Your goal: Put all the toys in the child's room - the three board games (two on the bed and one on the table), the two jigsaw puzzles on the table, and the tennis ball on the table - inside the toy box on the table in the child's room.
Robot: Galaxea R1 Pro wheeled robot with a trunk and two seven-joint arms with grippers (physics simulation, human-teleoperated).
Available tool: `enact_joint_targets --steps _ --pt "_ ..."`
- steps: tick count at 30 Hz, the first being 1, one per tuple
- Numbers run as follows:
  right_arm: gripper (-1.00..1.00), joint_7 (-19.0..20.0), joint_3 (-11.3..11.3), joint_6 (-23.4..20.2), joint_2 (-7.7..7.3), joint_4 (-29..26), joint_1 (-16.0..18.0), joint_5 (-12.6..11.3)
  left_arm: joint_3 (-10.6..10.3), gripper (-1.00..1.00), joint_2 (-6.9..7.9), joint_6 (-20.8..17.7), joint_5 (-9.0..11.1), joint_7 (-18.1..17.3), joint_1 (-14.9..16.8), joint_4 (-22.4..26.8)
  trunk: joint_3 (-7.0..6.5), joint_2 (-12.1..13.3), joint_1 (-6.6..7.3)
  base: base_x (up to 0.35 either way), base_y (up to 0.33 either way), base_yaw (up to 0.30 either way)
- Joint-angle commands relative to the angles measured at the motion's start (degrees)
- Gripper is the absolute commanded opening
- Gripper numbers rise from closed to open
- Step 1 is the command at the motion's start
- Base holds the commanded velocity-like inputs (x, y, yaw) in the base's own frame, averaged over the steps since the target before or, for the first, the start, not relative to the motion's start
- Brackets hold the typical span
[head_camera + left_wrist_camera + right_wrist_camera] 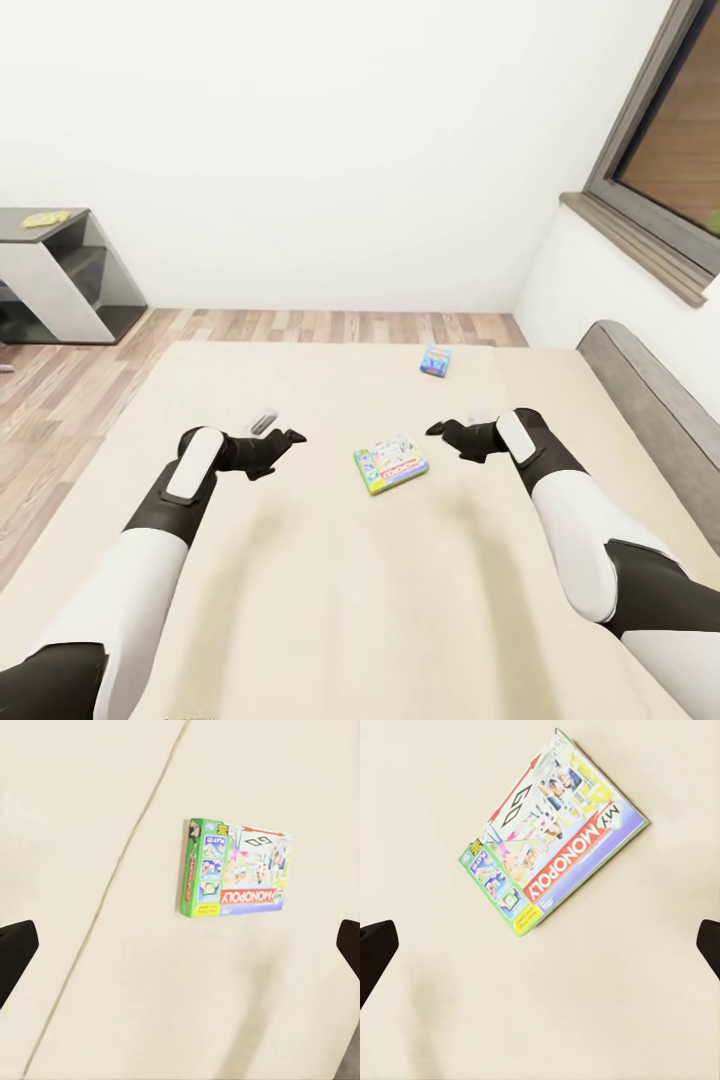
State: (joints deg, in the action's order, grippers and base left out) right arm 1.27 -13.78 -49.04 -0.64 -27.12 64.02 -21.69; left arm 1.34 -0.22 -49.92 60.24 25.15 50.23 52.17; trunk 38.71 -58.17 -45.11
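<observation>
Head view shows my left gripper (283, 441) and my right gripper (447, 431) hanging over the middle of the bed (300, 600), both pointing inward toward each other, with nothing between their fingers. In each wrist view the dark fingertips sit at the far sides of the picture with bare mattress between them, so both sets of jaws stand wide apart and empty. Between the two grippers, a little nearer my right one, the MY MONOPOLY board game (391, 465) lies flat on the beige mattress, its green edge toward my left arm, touched by neither gripper. From my left wrist I see this box (234, 868) lying printed side up beside the seam (112, 889) that divides the mattress into two sections; from my right wrist it (553, 832) sits turned at an angle, the title readable along its red band. Farther out, toward the far edge of the bed, the smaller light-blue board game (435, 360) lies flat, well apart from the first. Along the bed's right edge runs the grey padded headboard (650, 400). Past the bed's far left corner, across the wood-plank floor (60, 400), stands the dark grey end of the table (50, 275), with a small yellow-green flat thing on top that is too small for me to make out.
</observation>
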Motion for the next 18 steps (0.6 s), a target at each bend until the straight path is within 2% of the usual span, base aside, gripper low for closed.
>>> enact_joint_targets --steps 1,14,18 --pt "1.00 0.1 -0.3 -0.1 -0.01 -0.1 0.0 0.2 -0.2 1.00 -0.19 -0.1 0.2 -0.1 0.0 0.0 0.14 0.0 0.00 0.000 0.000 0.069" --pt "1.00 0.8 -0.2 2.7 -0.19 -0.3 0.0 0.0 -1.3 1.00 -0.36 0.0 -0.4 -1.2 0.0 0.4 1.36 0.0 0.00 0.000 0.000 0.077" --pt "1.00 1.0 0.0 6.3 -0.18 -0.1 0.0 0.0 -1.5 1.00 -0.48 -0.3 -0.2 -1.8 0.0 0.5 1.74 0.0 0.00 0.000 0.000 0.082"
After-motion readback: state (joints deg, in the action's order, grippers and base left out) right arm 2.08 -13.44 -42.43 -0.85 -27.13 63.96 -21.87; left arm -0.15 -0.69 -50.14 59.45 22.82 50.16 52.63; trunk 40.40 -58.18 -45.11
